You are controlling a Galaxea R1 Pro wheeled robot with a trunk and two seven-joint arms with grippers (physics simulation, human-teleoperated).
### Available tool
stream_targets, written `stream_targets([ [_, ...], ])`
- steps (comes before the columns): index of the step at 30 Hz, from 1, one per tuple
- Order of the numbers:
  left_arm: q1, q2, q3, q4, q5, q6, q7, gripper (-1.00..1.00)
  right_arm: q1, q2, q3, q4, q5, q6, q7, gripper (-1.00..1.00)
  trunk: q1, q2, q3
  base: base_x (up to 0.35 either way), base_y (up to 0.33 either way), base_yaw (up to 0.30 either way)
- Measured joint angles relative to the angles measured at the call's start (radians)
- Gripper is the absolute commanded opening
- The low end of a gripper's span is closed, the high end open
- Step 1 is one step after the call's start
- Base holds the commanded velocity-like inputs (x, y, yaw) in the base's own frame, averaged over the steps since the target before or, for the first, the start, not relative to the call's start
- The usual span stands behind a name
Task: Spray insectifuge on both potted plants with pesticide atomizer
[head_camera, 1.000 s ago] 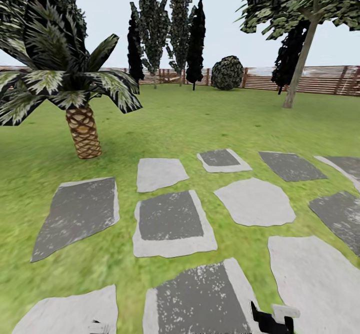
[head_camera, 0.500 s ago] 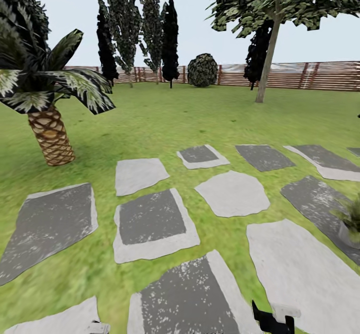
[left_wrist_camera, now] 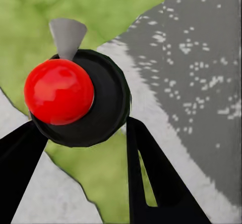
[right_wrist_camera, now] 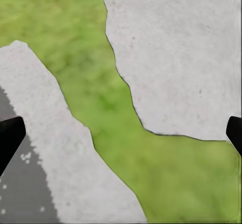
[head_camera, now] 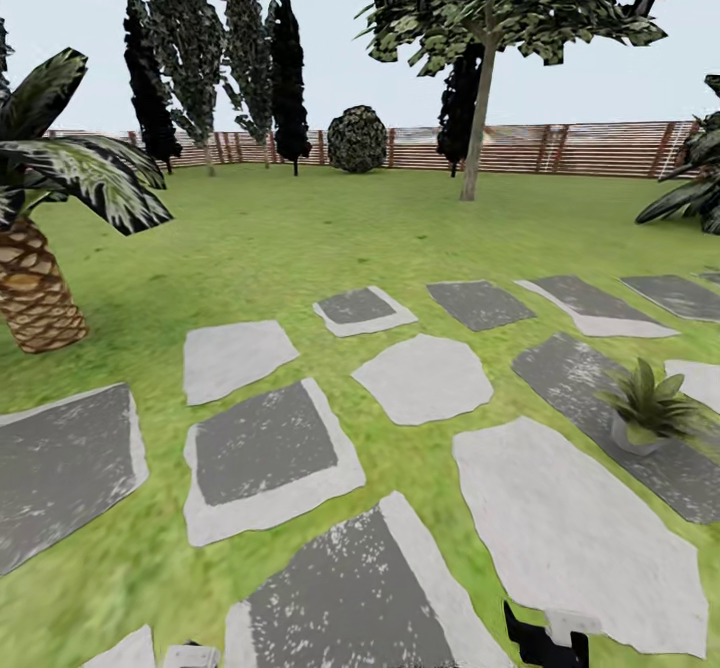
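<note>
Now view swung right – potted plant (head_camera: pixel 648 410) fully visible on slab (head_camera: pixel 600 388), right jaws apart, left jaws unclear

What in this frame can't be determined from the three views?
- Left gripper: a black disc with a red ball covers the gap; what it belongs to is unclear.
- Right gripper: fingertips cut by the picture's edges.
</note>
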Motion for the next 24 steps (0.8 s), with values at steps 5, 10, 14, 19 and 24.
stream_targets([
  [5,0.000,0.000,0.000,0.000,0.000,0.000,0.000,-1.00,0.000,0.000,0.000,0.000,0.000,0.000,0.000,1.00,0.000,0.000,0.000,0.000,0.000,-0.293],
  [10,0.000,0.000,0.000,0.000,0.000,0.000,0.000,-1.00,0.000,0.000,0.000,0.000,0.001,0.000,0.000,1.00,0.000,0.000,0.000,0.000,0.000,-0.298],
  [14,0.000,0.000,0.000,0.000,0.000,0.000,0.000,-1.00,0.000,0.000,0.000,0.000,0.001,0.000,0.000,1.00,0.000,0.000,0.000,0.000,0.000,-0.300],
  [19,0.000,0.000,0.000,0.000,0.000,0.000,0.000,-1.00,0.000,0.000,0.000,0.000,0.001,0.000,0.000,1.00,0.000,0.000,0.000,0.000,0.000,-0.300],
  [24,0.000,0.000,0.000,0.000,0.000,0.000,0.000,-1.00,0.000,0.000,0.000,0.001,0.001,0.000,0.000,1.00,0.000,0.000,0.000,0.000,0.000,-0.300],
])
